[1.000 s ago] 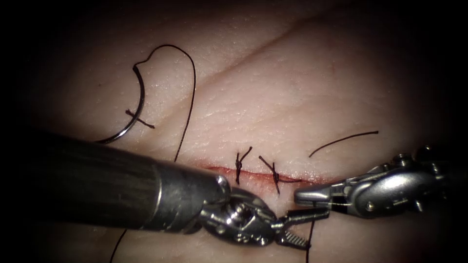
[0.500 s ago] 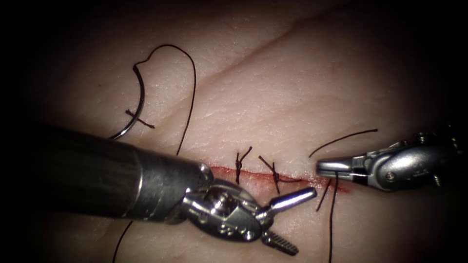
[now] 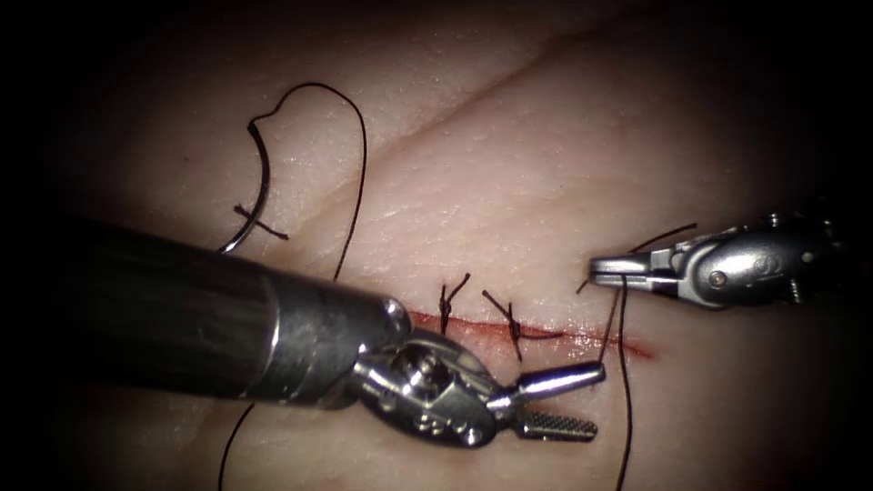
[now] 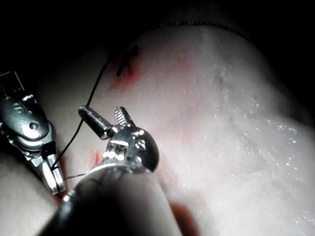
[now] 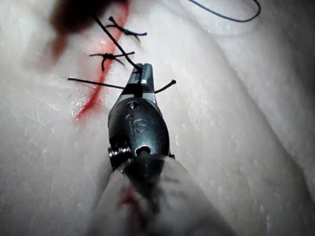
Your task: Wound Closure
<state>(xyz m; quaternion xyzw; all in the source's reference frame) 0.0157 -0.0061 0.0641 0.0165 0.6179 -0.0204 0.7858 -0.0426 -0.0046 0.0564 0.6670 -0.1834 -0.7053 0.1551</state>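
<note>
The tissue carries a red cut with two knotted stitches. My left tool lies just below the cut, open, with nothing held. At the cut's right end, my right tool is shut on the thread, which hangs down across the cut. The curved needle lies loose on the tissue at the far left, not in either tool. In the right wrist view the right tool grips the thread beside the stitches. The left wrist view has the open left tool.
The needle's thread loops above it and runs down under the left shaft. A short cut end of thread lies across the needle. Red fluid lines the cut. The right tool also appears in the left wrist view.
My right tool has moved up from below the cut to above its right end, drawing the thread with it. The left tool stayed low, its jaws still open.
</note>
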